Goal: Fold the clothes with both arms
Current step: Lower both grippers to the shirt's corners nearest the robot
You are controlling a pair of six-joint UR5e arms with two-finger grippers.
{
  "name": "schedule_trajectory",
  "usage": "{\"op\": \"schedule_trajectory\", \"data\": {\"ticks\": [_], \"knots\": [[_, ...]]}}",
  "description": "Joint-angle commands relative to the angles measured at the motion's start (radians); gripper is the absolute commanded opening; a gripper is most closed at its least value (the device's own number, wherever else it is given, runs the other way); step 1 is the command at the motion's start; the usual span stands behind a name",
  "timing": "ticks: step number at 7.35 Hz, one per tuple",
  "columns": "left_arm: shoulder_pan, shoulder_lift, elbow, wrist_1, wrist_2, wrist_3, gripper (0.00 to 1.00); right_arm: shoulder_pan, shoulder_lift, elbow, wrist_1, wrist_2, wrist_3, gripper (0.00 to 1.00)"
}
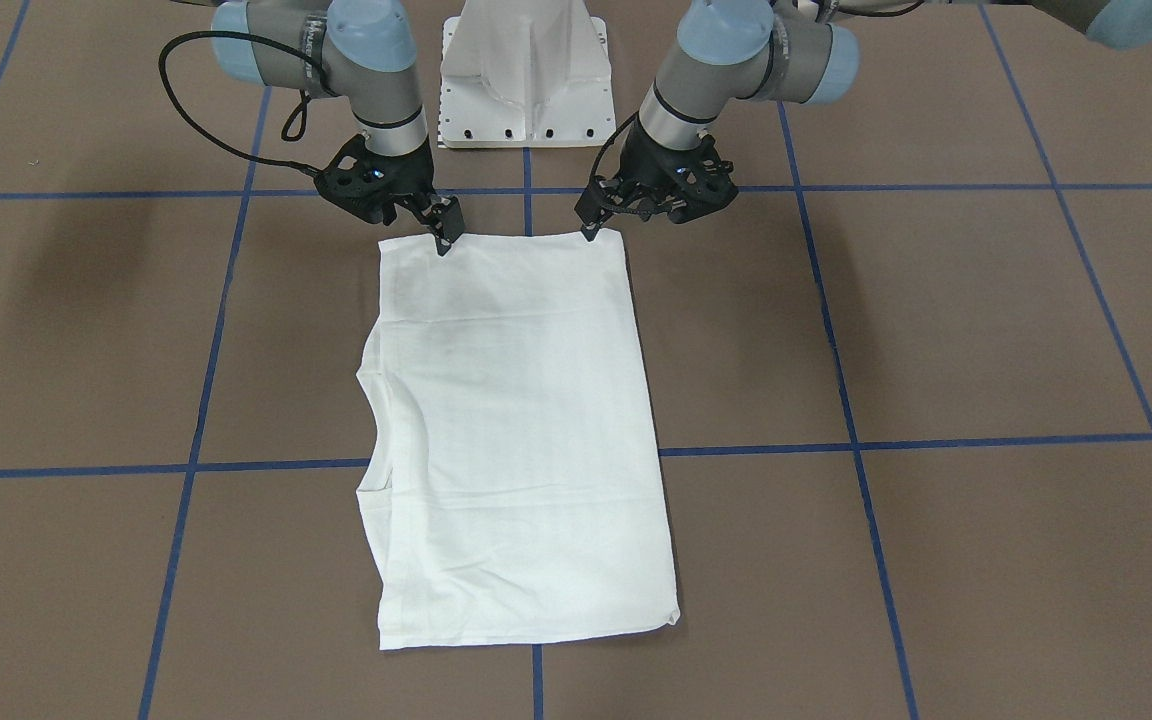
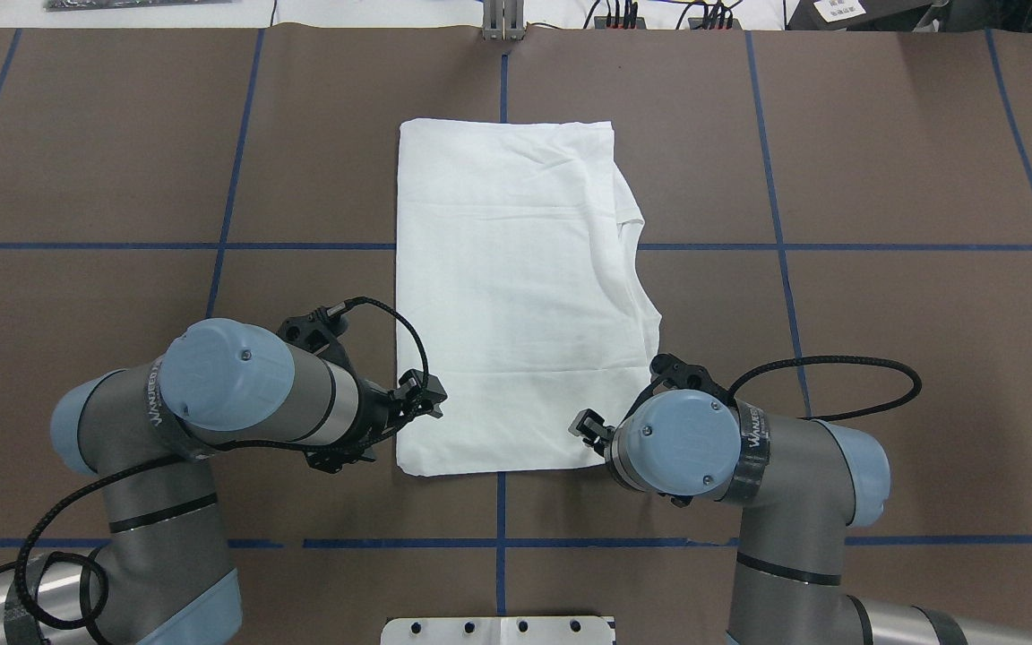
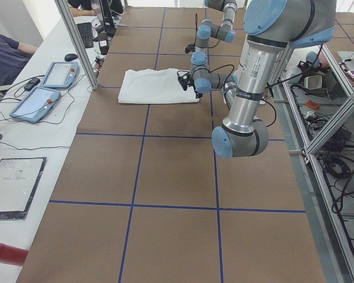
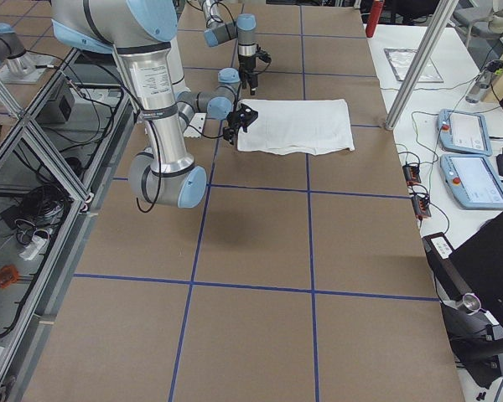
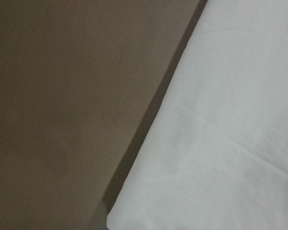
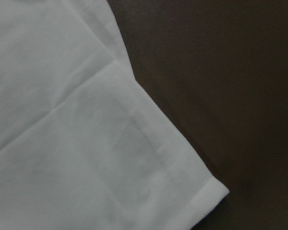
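The white shirt point(image 1: 516, 420) lies flat on the brown table, folded into a long rectangle, plain side up; no print shows. It also shows in the overhead view point(image 2: 516, 287). My left gripper point(image 1: 591, 235) has its fingertips apart above the shirt's edge nearest the robot, close to one corner. My right gripper point(image 1: 444, 245) has its tips apart just above the same edge near the other corner. From overhead the left gripper point(image 2: 431, 403) and right gripper point(image 2: 583, 428) flank that edge. The wrist views show only cloth point(image 5: 230, 120), brown table and a hemmed corner point(image 6: 134, 143), no fingers.
The white pedestal base point(image 1: 524, 70) stands just behind the grippers. Blue tape lines point(image 1: 526, 190) grid the table. An operators' bench with tablets point(image 3: 47, 88) and an aluminium post point(image 3: 76, 41) runs along the table's far side. Brown table surface lies either side of the shirt.
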Motion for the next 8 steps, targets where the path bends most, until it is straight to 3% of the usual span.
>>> {"op": "schedule_trajectory", "data": {"ticks": [1, 8], "knots": [[-0.005, 0.000, -0.003, 0.000, 0.002, -0.001, 0.99, -0.012, 0.007, -0.025, -0.002, -0.001, 0.002, 1.00], [-0.010, -0.003, -0.003, -0.001, 0.004, 0.000, 0.99, 0.008, 0.030, -0.033, 0.009, -0.012, -0.008, 1.00]]}}
